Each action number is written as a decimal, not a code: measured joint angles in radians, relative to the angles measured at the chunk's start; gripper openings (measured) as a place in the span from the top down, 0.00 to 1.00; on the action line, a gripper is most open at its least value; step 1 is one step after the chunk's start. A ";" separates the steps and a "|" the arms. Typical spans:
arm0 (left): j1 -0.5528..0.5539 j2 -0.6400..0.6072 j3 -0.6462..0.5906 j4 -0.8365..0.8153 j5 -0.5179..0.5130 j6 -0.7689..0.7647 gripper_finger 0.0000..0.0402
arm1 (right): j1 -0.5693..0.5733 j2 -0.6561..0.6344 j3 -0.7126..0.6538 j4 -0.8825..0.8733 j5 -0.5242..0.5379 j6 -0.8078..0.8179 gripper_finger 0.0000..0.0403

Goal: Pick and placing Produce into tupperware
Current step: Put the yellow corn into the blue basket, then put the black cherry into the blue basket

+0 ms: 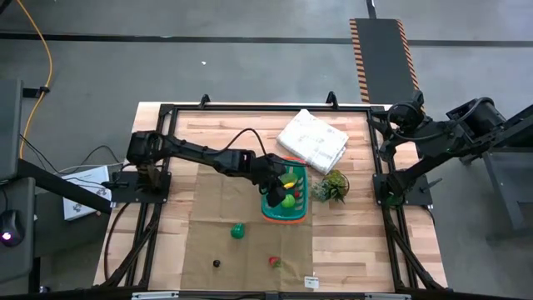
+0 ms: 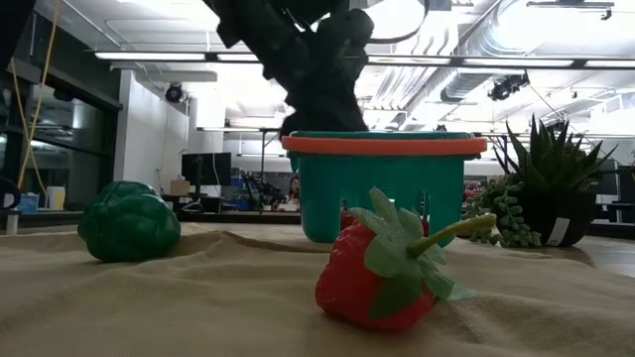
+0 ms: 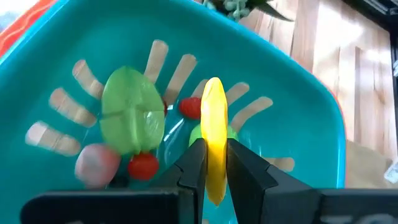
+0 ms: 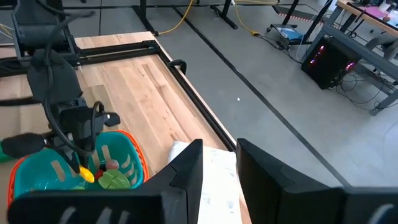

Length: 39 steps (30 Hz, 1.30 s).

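The teal tupperware point(image 1: 301, 200) stands on a tan mat at about the table's middle. In it lie a round green piece point(image 3: 130, 118), two red berries point(image 3: 143, 165) and a pink piece point(image 3: 95, 165). My left gripper point(image 3: 215, 154) reaches into the tupperware point(image 3: 283, 74) from above, shut on a yellow piece of produce point(image 3: 214, 112). On the mat in front rest a green round piece point(image 1: 238, 231), a red strawberry point(image 2: 377, 283) and a small dark piece point(image 1: 216, 263). My right gripper point(image 4: 219, 158) waits high at the table's right side, open and holding nothing. My left gripper pinches the near end of the yellow piece point(image 3: 215, 168) between its two fingers, one on each flat side. The fingers slant down from the table's left side, along the piece. Its far end sticks out past the fingertips, clear of the tupperware's floor and above the produce there.
A white rumpled cloth bundle point(image 1: 312, 139) lies at the back, just behind the tupperware. A spiky green plant in a dark pot point(image 1: 331, 187) stands right beside the tupperware's right wall. The tan mat point(image 1: 216, 208) covers the table's near middle.
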State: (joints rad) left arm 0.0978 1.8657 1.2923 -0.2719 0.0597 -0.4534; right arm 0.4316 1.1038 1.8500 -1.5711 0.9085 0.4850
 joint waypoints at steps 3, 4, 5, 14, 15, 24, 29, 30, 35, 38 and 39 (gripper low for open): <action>0.000 0.012 -0.004 -0.017 0.004 -0.009 0.88 | 0.000 0.000 0.000 0.000 0.000 0.000 0.78; 0.000 0.013 -0.004 -0.003 0.004 -0.011 0.88 | 0.000 0.000 0.000 0.000 0.000 0.000 0.78; 0.000 0.018 0.000 0.014 0.005 -0.011 0.88 | 0.000 0.000 0.000 0.000 0.000 -0.001 0.78; 0.000 0.024 -0.002 0.046 0.007 -0.025 0.88 | 0.000 0.000 0.000 0.000 -0.001 -0.008 0.78; 0.000 0.024 -0.002 0.051 0.003 -0.026 0.88 | 0.000 0.000 0.000 0.000 -0.001 -0.008 0.78; 0.000 0.024 -0.002 0.102 0.015 -0.031 0.79 | 0.000 0.000 0.000 0.000 -0.005 -0.022 0.78; 0.000 0.024 -0.002 0.106 0.019 -0.049 0.69 | 0.000 -0.001 0.000 0.000 -0.009 -0.025 0.78; 0.000 0.024 -0.002 0.107 0.019 -0.049 0.68 | 0.000 -0.003 0.000 0.000 -0.014 -0.028 0.78; 0.001 0.024 -0.002 0.109 0.058 -0.052 0.65 | 0.000 -0.012 0.000 0.000 -0.023 -0.038 0.78; 0.015 0.011 -0.002 0.112 0.143 -0.054 0.66 | 0.000 -0.016 0.000 0.000 -0.027 -0.037 0.78; 0.016 0.007 -0.001 0.128 0.172 -0.055 0.67 | 0.000 -0.018 0.000 0.000 -0.027 -0.037 0.78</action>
State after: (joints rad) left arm 0.1142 1.8723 1.2915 -0.1443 0.2316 -0.5088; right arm 0.4316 1.0858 1.8500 -1.5707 0.8814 0.4477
